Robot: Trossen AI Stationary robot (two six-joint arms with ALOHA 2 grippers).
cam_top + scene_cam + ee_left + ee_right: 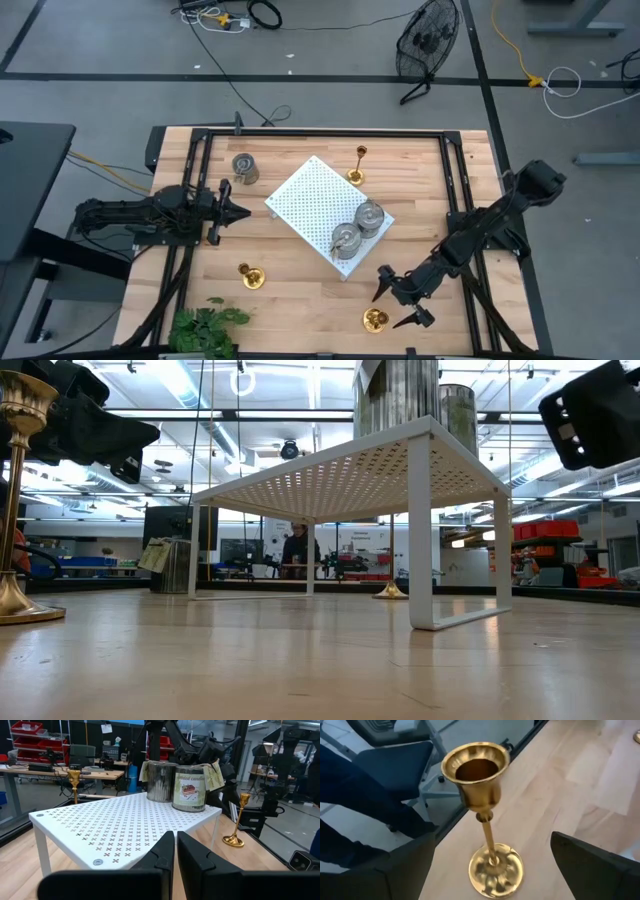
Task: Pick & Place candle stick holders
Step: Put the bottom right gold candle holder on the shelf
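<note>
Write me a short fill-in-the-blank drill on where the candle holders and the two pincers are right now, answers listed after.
1. The number of silver-grey candle holders standing on the white perforated board is ____.
2. The right pincer, by a brass candle holder near the table's front edge, is ____.
3. The left pincer, beside the board, is ____.
4. The number of brass holders standing on the wooden table is ____.

Missing words: two; open; shut; three

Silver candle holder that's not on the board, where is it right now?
High view: the lone silver holder stands on the table's far left part, just off the white board's left corner, to the side of the shut left hand.
</note>
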